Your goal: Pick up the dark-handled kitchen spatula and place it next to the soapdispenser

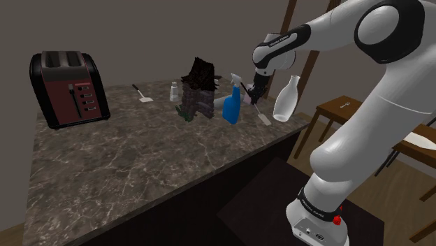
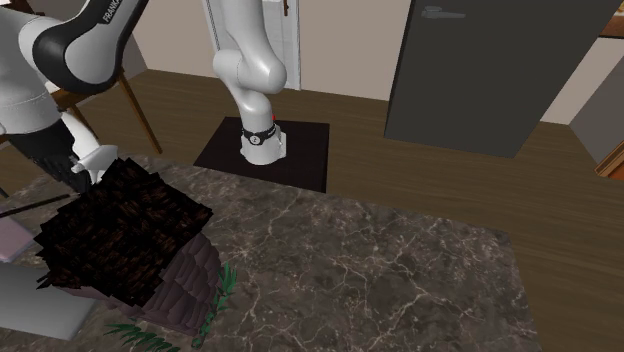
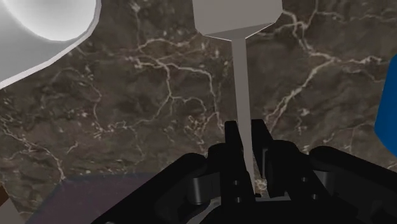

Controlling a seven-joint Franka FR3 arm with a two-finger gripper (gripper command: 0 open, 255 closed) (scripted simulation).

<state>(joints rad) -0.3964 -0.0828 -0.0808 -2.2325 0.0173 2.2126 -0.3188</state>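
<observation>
My gripper [image 1: 256, 98] hangs over the counter's far right end, between a blue pump bottle [image 1: 232, 106] and a white vase [image 1: 286, 98]. It is shut on a spatula [image 1: 263, 117], whose pale blade slants down toward the counter and whose dark handle end sticks up behind the hand. In the wrist view the fingers [image 3: 232, 137] of the gripper [image 3: 248, 132] clasp the spatula's thin grey shaft [image 3: 242, 76], with the blade [image 3: 236, 16] ahead over the marble. The blue bottle [image 3: 388, 108] and the vase [image 3: 38, 28] flank it. I cannot tell if the blade touches the counter.
A second small spatula [image 1: 143, 95] lies further back, near a white shaker [image 1: 175, 91]. A small model house with a dark thatched roof [image 1: 198, 89] stands beside the blue bottle, and a red toaster [image 1: 68, 87] at the shoulder view's left. Wooden furniture [image 1: 342, 108] stands beyond the counter edge [image 1: 279, 136].
</observation>
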